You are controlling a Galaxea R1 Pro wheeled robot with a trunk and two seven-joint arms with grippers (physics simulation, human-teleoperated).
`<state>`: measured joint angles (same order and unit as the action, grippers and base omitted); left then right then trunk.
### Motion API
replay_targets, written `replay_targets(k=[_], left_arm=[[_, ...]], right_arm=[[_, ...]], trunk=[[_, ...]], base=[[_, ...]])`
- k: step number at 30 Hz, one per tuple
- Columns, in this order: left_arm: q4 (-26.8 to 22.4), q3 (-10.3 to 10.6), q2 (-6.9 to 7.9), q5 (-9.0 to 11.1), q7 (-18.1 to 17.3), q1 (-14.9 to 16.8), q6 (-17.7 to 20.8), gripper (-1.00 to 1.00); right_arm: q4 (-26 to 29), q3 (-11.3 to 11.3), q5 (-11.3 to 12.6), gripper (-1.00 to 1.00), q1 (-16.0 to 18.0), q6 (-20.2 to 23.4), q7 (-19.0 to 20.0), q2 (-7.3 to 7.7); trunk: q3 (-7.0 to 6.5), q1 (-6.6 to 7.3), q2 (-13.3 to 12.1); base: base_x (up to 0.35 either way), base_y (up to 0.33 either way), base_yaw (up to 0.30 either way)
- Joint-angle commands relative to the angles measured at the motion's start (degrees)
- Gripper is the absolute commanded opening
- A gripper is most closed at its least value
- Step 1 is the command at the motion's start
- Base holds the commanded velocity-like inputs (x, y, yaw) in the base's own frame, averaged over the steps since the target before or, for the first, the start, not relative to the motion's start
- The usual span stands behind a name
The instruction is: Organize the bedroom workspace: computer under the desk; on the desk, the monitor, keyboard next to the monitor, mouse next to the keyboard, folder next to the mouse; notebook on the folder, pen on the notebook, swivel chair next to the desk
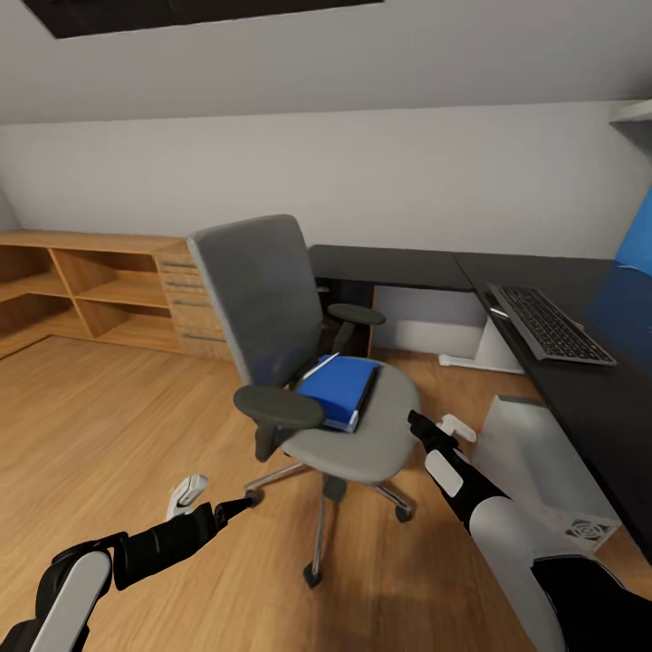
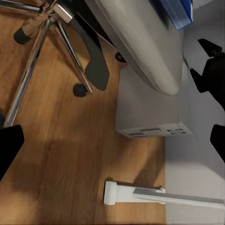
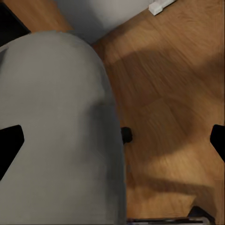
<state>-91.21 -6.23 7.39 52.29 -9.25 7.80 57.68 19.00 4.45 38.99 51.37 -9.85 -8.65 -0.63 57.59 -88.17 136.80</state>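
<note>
Now we reach our right pincer (image 1: 418, 422), fingers apart and seemingly empty, toward the folder (image 1: 338, 388) near the swivel chair's (image 1: 349, 435) seat back edge; left pincer (image 1: 243, 504) hangs open.

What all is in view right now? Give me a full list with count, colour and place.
swivel chair: one, grey with black armrests, on the wood floor in front of the desk
folder: one, blue, lying on the chair seat
desk: one, black, L-shaped, along the wall and down the right side
keyboard: one, black, on the desk's right wing
monitor: one, blue screen, cut off at the right edge above the desk
computer: one, light grey, on the floor under the desk
shelf unit: one, wood, with drawers, against the far wall at left
left gripper: black, open, low beside the chair base
right gripper: black, open, at the seat edge
</note>
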Motion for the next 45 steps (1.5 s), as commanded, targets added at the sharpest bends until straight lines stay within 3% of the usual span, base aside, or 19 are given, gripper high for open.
replay_targets(k=[1, 11, 15, 21, 45], left_arm=[[0.0, -0.1, 0.00, -0.5, -0.6, 0.0, 0.2, 1.00], [0.0, -0.1, 0.00, -0.5, -0.6, 0.0, 0.2, 1.00], [0.1, -1.3, -0.60, -0.5, -0.7, 0.0, 0.3, 1.00], [-0.2, -0.6, -0.63, -0.5, -0.8, 0.0, 0.4, 1.00], [-0.3, -0.5, -0.46, -0.6, -0.7, 0.0, 0.2, 1.00]], right_arm=[[0.0, 0.5, 0.5, 1.00, 0.0, -0.3, -0.3, 0.02], [0.0, 0.5, 0.5, 1.00, 0.0, -0.3, -0.4, -0.06], [-0.2, 0.6, 1.8, 1.00, 0.1, 1.0, -0.2, -0.52], [-0.2, 0.6, 0.7, 1.00, 0.0, -0.5, -0.3, -0.56], [0.1, 0.6, 0.6, 1.00, 0.0, -0.5, -0.3, -0.58]], trunk=[[0.05, 0.01, 0.0], [0.05, 0.01, 0.0], [0.05, 0.01, 0.0], [0.05, 0.01, 0.0], [0.05, 0.01, 0.0]], base=[[0.000, 0.000, -0.240], [0.000, 0.000, -0.072], [0.000, 0.000, 0.000], [0.000, 0.000, 0.000], [0.000, 0.000, 0.026]])
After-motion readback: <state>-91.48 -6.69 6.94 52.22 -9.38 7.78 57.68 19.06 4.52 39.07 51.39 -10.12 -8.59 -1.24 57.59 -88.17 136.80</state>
